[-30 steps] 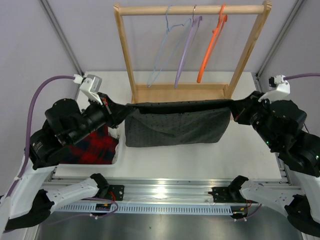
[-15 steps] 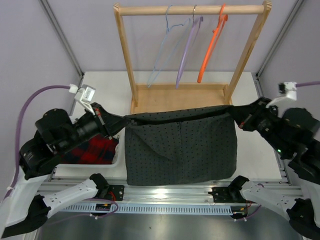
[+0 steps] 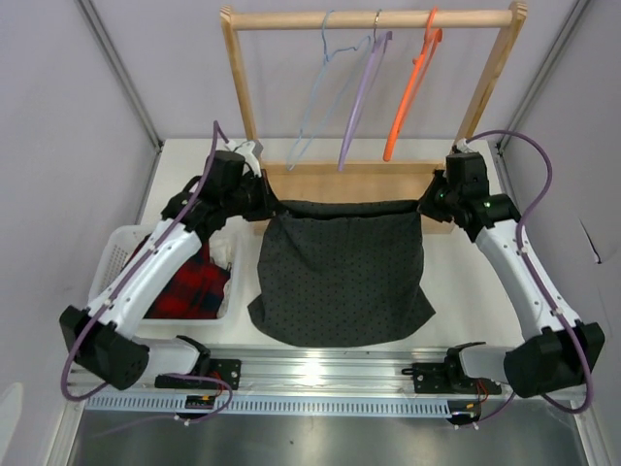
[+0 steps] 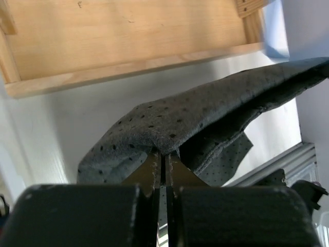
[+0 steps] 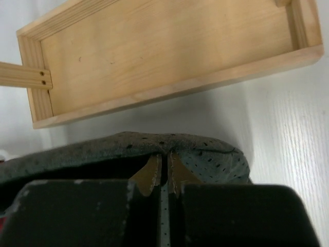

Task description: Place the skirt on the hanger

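The left claw (image 3: pixel 266 201) is pressed together on the left end of the dark dotted skirt's (image 3: pixel 340 277) waistband, and the right claw (image 3: pixel 423 202) pinches the right end. The waistband runs taut and level from claw to claw, with the cloth falling toward the near edge of the table (image 3: pixel 475 291). The pale blue wire hanger (image 3: pixel 312 102) hangs on the wooden rack (image 3: pixel 247 87), beyond and above both claws and nearer the left one. The skirt probably has to rise and go forward to reach it.
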You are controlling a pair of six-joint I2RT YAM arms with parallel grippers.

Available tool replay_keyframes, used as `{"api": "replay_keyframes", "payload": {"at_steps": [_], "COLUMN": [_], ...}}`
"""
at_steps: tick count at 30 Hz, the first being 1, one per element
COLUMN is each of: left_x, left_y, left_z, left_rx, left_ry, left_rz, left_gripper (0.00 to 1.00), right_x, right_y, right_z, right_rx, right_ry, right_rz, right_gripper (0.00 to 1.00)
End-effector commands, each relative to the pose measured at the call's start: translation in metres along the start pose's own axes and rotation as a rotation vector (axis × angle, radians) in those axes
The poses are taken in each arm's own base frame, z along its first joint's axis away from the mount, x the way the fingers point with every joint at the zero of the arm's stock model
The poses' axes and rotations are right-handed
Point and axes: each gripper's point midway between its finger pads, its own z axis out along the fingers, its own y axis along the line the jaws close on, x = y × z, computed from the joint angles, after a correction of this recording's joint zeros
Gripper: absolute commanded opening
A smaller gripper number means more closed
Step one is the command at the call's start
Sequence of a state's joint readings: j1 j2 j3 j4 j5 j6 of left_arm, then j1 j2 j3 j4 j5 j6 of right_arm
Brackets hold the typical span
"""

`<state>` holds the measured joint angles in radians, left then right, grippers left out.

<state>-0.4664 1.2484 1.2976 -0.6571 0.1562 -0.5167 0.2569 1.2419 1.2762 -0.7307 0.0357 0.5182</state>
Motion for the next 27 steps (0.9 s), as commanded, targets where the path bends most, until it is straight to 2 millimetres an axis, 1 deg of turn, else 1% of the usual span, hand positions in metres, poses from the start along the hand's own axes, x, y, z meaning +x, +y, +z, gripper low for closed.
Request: {"api": "replay_keyframes", "payload": {"at_steps": [1,3,4,6,7,8,9,10,11,12,13,14,15,16,17,19,20,21,22,24,25,26,27], "left_x": [-0.032,-0.032,-0.028,-0.018,-0.015,-0.004,-0.001,0.002,0.020,0.023,0.026,0.036,0.051,0.052,0.069,0.099,0.103,0.110,0.130,0.143,0.165,0.173,0.181], "left_y": [-0.011,-0.005,0.000,0.009,0.006,0.012,0.012,0.011,0.014,0.014,0.014,0.015,0.019,0.014,0.015,0.027,0.026,0.028,0.039,0.037,0.046,0.041,0.048], "left_z": [0.008,0.013,0.015,0.018,0.015,0.017,0.017,0.012,0.014,0.012,0.011,0.006,0.007,0.004,0.000,0.003,-0.001,-0.001,0.004,0.003,0.008,0.009,0.012], "left_rx": [0.083,0.077,0.066,0.054,0.076,0.073,0.078,0.089,0.111,0.117,0.120,0.132,0.138,0.166,0.187,0.171,0.177,0.171,0.148,0.156,0.136,0.143,0.106], "left_ry": [-0.070,-0.060,-0.053,-0.032,-0.029,-0.008,-0.004,-0.006,0.040,0.039,0.038,0.050,0.078,0.068,0.091,0.134,0.129,0.135,0.170,0.184,0.228,0.244,0.251], "left_rz": [0.045,0.045,0.047,0.047,0.053,0.058,0.062,0.066,0.060,0.060,0.059,0.046,0.028,0.019,-0.016,-0.053,-0.064,-0.073,-0.096,-0.126,-0.146,-0.152,-0.156], "left_gripper": [0.00,0.00,0.00,0.00,0.00,0.00,0.00,0.00,0.00,0.00,0.00,0.00,0.00,0.00,0.00,0.00,0.00,0.00,0.00,0.00,0.00,0.00,0.00], "right_x": [-0.032,-0.032,-0.030,-0.017,-0.011,0.002,0.008,0.013,0.019,0.030,0.036,0.042,0.054,0.062,0.068,0.087,0.095,0.103,0.120,0.139,0.155,0.164,0.170], "right_y": [0.025,0.020,0.018,0.010,0.006,-0.002,-0.004,-0.008,-0.011,-0.017,-0.021,-0.025,-0.030,-0.034,-0.038,-0.050,-0.054,-0.057,-0.065,-0.071,-0.078,-0.079,-0.080], "right_z": [0.009,0.012,0.013,0.015,0.014,0.013,0.011,0.009,0.006,0.000,-0.004,-0.007,-0.013,-0.015,-0.017,-0.022,-0.022,-0.021,-0.018,-0.014,-0.009,-0.007,-0.005], "right_rx": [-0.157,-0.146,-0.140,-0.122,-0.112,-0.101,-0.105,-0.103,-0.102,-0.098,-0.092,-0.090,-0.091,-0.085,-0.082,-0.059,-0.055,-0.050,-0.040,-0.038,-0.031,-0.038,-0.040], "right_ry": [-0.074,-0.067,-0.065,-0.038,-0.028,-0.016,-0.012,-0.013,-0.010,-0.011,-0.013,-0.008,-0.005,0.004,0.005,0.014,0.021,0.031,0.051,0.083,0.101,0.120,0.128], "right_rz": [-0.011,-0.004,-0.003,0.010,0.018,0.041,0.053,0.069,0.080,0.097,0.106,0.120,0.146,0.157,0.167,0.206,0.220,0.241,0.281,0.326,0.365,0.382,0.399], "right_gripper": [0.00,0.00,0.00,0.00,0.00,0.00,0.00,0.00,0.00,0.00,0.00,0.00,0.00,0.00,0.00,0.00,0.00,0.00,0.00,0.00,0.00,0.00,0.00]}}
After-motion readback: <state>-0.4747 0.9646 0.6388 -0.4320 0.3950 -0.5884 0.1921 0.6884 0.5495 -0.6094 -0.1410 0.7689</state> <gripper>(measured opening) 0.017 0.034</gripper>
